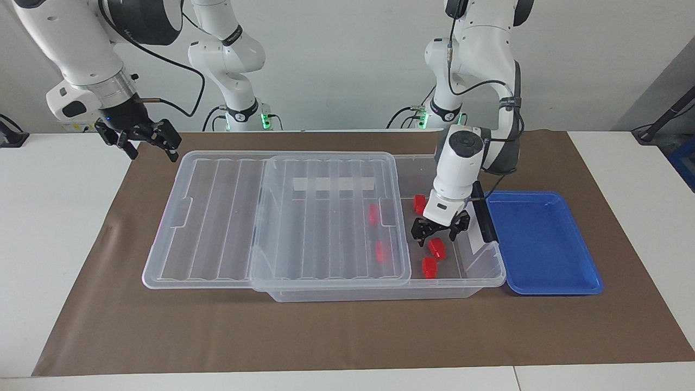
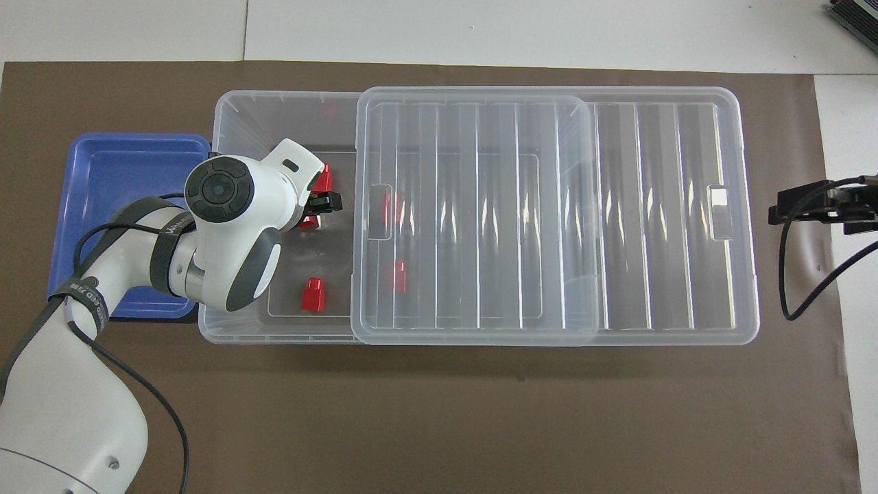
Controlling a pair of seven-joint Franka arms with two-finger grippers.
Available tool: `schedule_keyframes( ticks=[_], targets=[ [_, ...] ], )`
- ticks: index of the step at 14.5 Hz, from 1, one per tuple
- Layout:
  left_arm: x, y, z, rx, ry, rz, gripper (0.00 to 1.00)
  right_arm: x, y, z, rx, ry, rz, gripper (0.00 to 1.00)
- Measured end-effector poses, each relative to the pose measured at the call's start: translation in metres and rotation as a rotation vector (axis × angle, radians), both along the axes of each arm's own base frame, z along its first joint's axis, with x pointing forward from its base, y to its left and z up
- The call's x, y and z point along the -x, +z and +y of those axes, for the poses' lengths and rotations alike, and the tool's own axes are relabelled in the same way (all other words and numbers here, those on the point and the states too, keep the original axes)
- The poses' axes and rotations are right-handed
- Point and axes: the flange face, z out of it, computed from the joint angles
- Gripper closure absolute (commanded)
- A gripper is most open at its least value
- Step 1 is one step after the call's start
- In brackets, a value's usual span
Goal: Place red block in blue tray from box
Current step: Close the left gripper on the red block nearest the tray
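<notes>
Left gripper (image 1: 440,231) lowered into the uncovered end of the box (image 1: 491,266), fingers spread and holding nothing.

A red block (image 1: 436,247) lies on the box floor just under those fingers — four more red blocks sit nearby, two of them under the clear lid (image 1: 331,217), which is slid toward the right arm's end. The blue tray (image 1: 543,244) sits beside the box at the left arm's end. The right gripper (image 1: 142,138) waits, raised over the table — fingers apart.
</notes>
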Motion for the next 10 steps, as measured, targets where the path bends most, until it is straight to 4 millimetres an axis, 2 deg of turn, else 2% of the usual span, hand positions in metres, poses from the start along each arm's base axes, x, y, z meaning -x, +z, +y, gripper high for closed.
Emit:
schedule_keyframes(
  ticks=[10],
  targets=[
    [0.001, -0.018, 0.0, 0.015, 0.002, -0.026, 0.0, -0.001, 0.002, 0.004, 0.002, 0.007, -0.01, 0.0]
  ],
)
